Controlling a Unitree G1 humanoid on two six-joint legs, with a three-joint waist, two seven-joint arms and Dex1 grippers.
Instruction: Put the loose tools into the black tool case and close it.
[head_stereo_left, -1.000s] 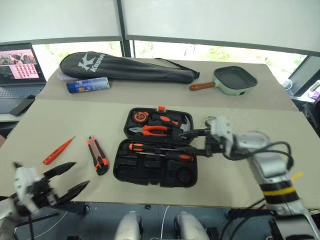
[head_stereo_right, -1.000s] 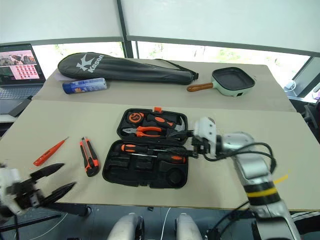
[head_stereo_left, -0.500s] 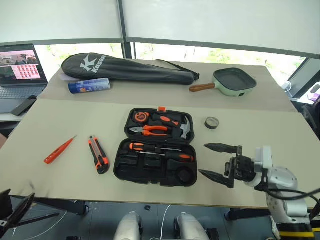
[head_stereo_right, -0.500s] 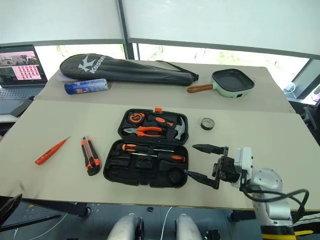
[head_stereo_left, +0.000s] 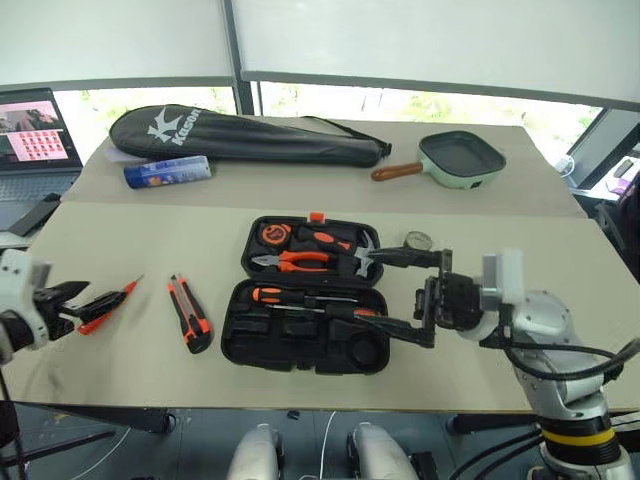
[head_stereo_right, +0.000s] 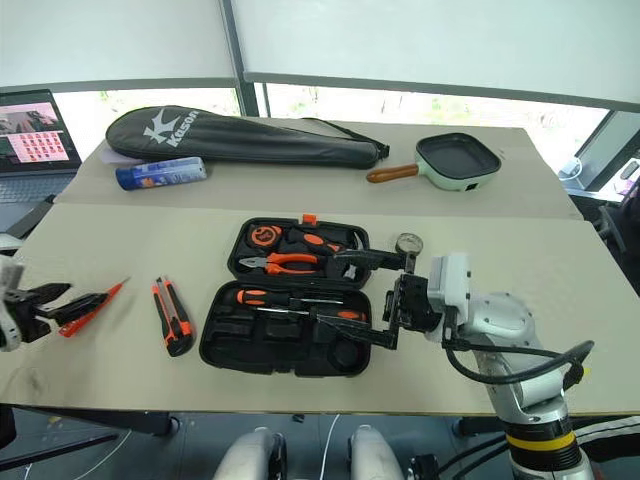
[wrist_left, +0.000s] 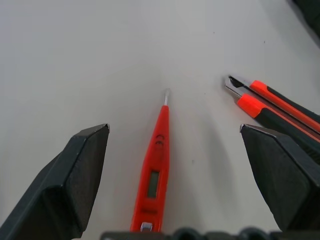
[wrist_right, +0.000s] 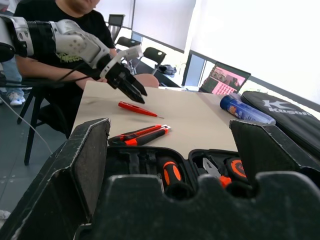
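The black tool case (head_stereo_left: 285, 338) lies open mid-table. Two orange-and-black screwdrivers (head_stereo_left: 290, 296) rest in its near half, beside pliers and a hammer in the far half. My right gripper (head_stereo_left: 372, 291) hangs open over the case's right end with nothing between its fingers. The small tape roll (head_stereo_left: 418, 240) sits on the table just behind its upper finger. Left of the case lies the utility knife (head_stereo_left: 190, 312). Further left is the slim orange tester screwdriver (wrist_left: 156, 170), and my left gripper (wrist_left: 173, 131) stands open astride its handle end, apart from it.
A long black racket bag (head_stereo_left: 240, 135), a blue can (head_stereo_left: 167, 171) and a green pan (head_stereo_left: 462, 158) sit along the back of the table (head_stereo_left: 150, 230). A laptop (head_stereo_left: 30, 125) stands at far left. A person (wrist_right: 55, 30) sits beyond the table's left end.
My left gripper has come up from below the front edge and forward to the tester. My right gripper has come back in from the right of the case and now hangs over the case's right end.
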